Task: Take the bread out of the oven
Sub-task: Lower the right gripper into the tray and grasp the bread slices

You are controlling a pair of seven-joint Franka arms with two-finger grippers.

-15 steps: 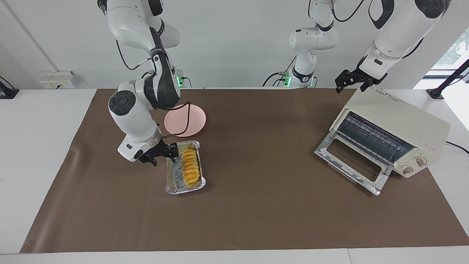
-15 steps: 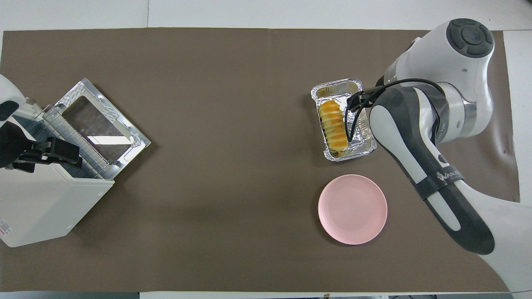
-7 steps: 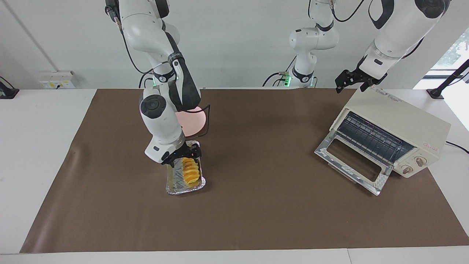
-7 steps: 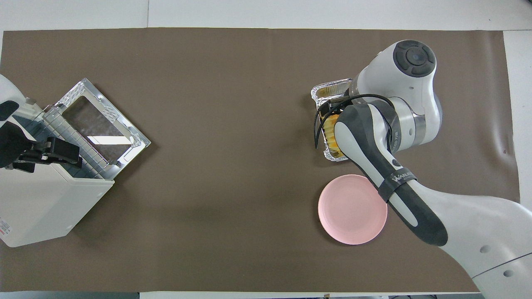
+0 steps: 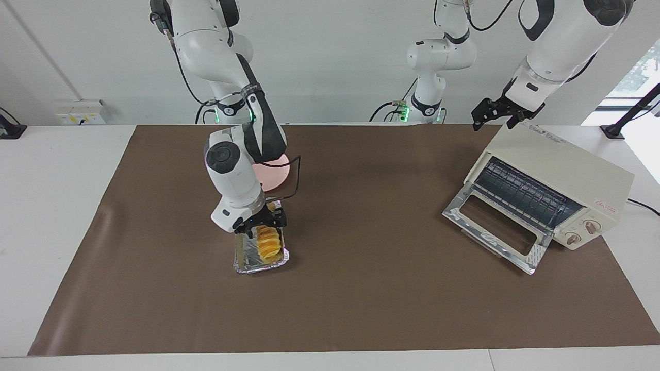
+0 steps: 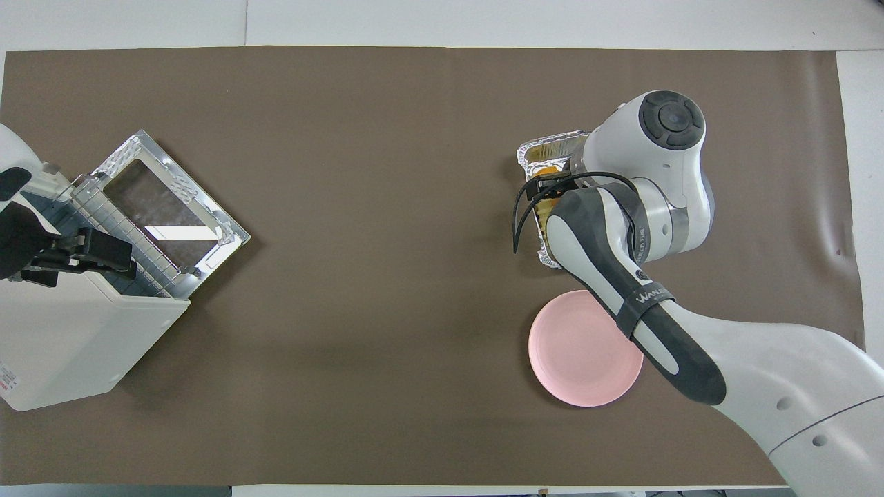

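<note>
We read the facing view across, starting at the right arm's end of the table. The right gripper (image 5: 260, 225) hangs low over the foil tray (image 5: 246, 262), at the tray's end nearer the robots, directly above the bread (image 5: 269, 243). We cannot tell how its fingertips stand, nor whether they touch the loaf. The bread lies inside the tray, lengthwise, well apart from the oven (image 5: 554, 180); by position it is already out of the oven. We judge the arm is set over the loaf's near end to take it from above, since the tray walls block a side approach.

The pink plate (image 5: 278, 176) sits just beside the tray, nearer the robots, partly hidden by the right arm. We judge it the likely place for the loaf, hence the close spacing.

Next comes bare brown mat (image 5: 361, 247), then the oven at the left arm's end. Its glass door (image 5: 497, 226) lies folded down flat and the wire rack (image 5: 523, 193) shows nothing on it.

The left gripper (image 5: 497, 113) waits over the oven's top edge, jaws spread, holding nothing. We judge it is parked there to stay clear of the door.
</note>
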